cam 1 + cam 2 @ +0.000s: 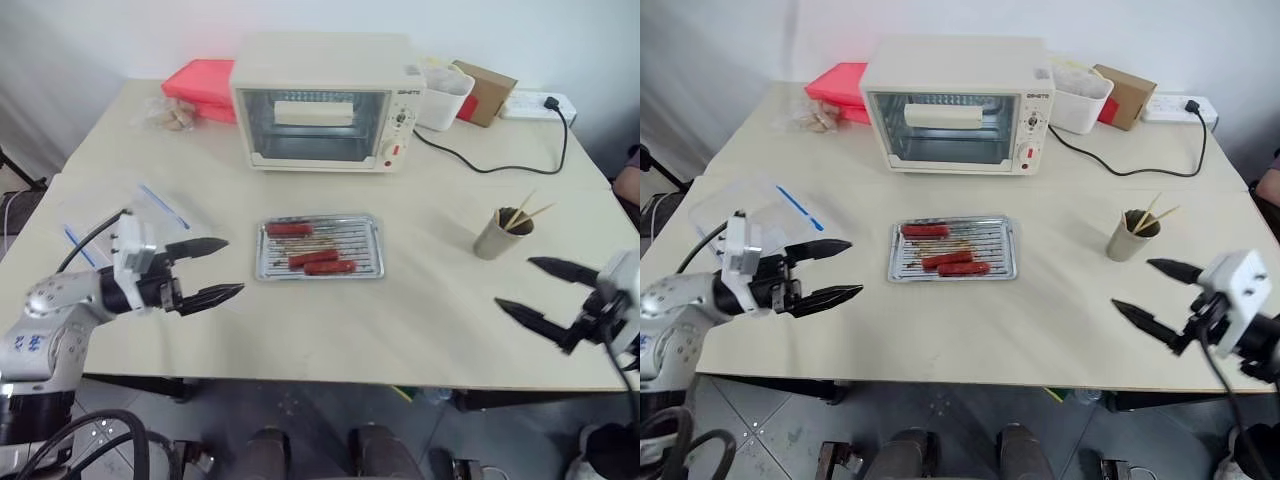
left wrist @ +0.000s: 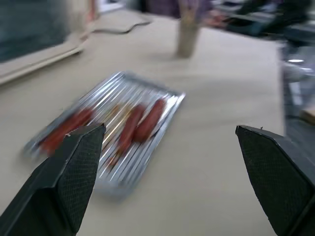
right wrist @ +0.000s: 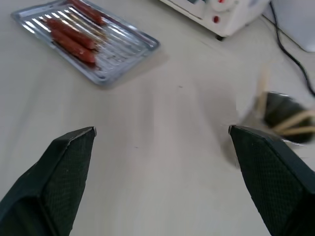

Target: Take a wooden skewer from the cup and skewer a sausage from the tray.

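Wooden skewers (image 1: 522, 212) sat untouched in the cup (image 1: 495, 236) at three o'clock of the tray (image 1: 319, 247), sausages (image 1: 312, 259) unpierced, both pincers, left (image 1: 212, 268) and right (image 1: 545, 288), spread apart and empty.

A shiny tray (image 1: 320, 247) lies mid-counter, three glossy red-brown sausages (image 1: 312, 258) lengthwise on its wire rack. Well to its right stands the tan cup (image 1: 497, 236), upright, with perhaps three pale skewers (image 1: 520, 214) leaning out.

Counts: 3 sausages (image 1: 289, 229) (image 1: 312, 259) (image 1: 331, 267) on 1 tray (image 1: 264, 254). 1 cup (image 1: 495, 238) holding about 3 wooden skewers (image 1: 524, 214), exact number hard to tell. 1 toaster oven (image 1: 325, 103), 1 red box (image 1: 200, 86), 1 white tub (image 1: 443, 97), 1 cardboard box (image 1: 487, 91), 1 power strip (image 1: 535, 103).
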`<action>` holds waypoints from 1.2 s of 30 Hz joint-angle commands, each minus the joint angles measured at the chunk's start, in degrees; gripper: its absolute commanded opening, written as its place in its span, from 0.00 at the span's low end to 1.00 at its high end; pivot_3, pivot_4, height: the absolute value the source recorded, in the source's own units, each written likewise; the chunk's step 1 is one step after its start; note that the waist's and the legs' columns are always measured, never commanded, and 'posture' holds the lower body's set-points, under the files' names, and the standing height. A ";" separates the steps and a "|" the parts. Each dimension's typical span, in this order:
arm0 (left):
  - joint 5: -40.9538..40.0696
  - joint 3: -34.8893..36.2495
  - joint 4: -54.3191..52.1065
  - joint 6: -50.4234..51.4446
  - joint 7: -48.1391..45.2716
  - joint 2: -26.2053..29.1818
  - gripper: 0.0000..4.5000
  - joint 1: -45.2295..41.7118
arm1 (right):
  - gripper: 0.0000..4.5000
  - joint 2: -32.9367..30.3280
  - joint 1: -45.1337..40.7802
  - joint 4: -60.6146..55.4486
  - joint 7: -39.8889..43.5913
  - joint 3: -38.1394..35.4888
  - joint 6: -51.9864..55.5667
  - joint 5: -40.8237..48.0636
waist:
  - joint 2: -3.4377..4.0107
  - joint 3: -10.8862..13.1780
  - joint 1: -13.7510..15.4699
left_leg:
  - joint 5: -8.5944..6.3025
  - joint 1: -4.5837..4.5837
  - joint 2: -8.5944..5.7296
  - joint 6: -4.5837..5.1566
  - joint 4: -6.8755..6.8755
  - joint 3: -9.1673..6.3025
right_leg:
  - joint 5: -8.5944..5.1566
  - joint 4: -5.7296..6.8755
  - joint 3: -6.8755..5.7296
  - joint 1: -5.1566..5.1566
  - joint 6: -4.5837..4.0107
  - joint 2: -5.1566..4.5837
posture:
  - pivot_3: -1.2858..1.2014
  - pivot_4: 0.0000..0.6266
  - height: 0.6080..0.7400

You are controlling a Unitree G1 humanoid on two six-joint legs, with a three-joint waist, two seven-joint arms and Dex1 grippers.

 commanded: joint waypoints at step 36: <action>1.35 -8.27 -2.63 -5.56 3.99 -13.17 1.00 -5.80 | 1.00 4.09 -93.01 91.50 27.15 50.69 -11.83 -48.85 | 0.33 0.22 -1.30 | 0.03 -0.85 0.06 -0.13 1.02 0.91 | 0.09 1.02 0.07 -1.36 0.17 -0.10 | 0.52 0.24 1.00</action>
